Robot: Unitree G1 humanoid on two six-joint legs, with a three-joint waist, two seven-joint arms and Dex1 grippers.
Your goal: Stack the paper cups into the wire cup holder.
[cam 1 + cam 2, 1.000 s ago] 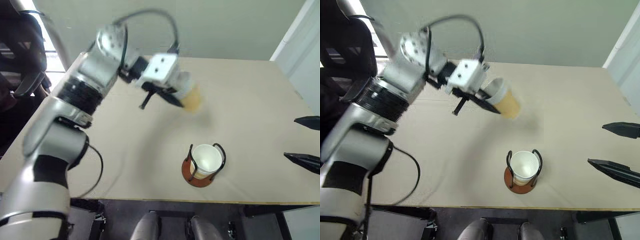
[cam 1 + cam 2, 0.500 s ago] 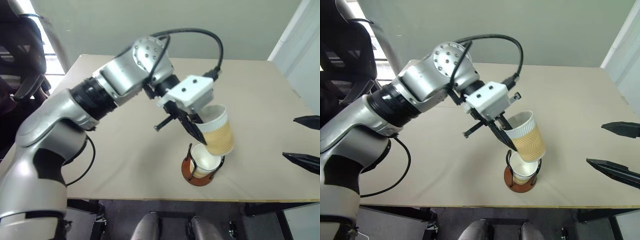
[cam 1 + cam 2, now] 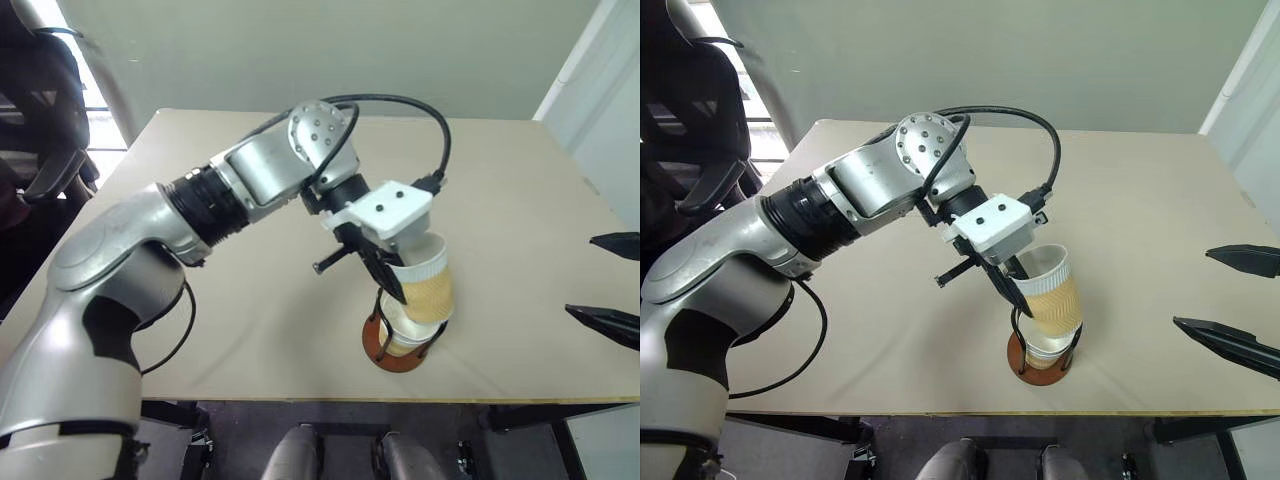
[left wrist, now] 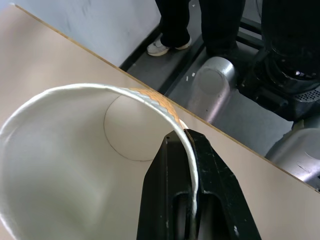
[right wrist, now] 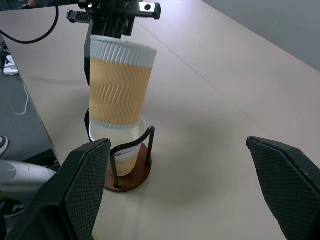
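My left gripper (image 3: 392,283) is shut on the rim of a paper cup (image 3: 430,285), one finger inside and one outside (image 4: 181,135). This yellow-tan ribbed cup (image 5: 120,85) hangs nearly upright, its bottom at the mouth of a second paper cup (image 5: 122,159). That second cup stands in the wire cup holder (image 5: 134,179), whose reddish-brown base (image 3: 383,358) lies near the table's front edge. My right gripper (image 3: 1215,295) stands open at the right, apart from the holder, with nothing between its fingers (image 5: 85,190).
The tan table (image 3: 500,180) stretches back and to the sides of the holder. Its front edge (image 3: 300,398) runs just below the holder. A dark chair (image 3: 45,110) stands at the left. A person's legs and shoes (image 4: 172,35) show beyond the table edge.
My left arm has swung the cup from over the middle of the table down and toward the front edge, onto the cup in the holder. The right gripper has kept still.
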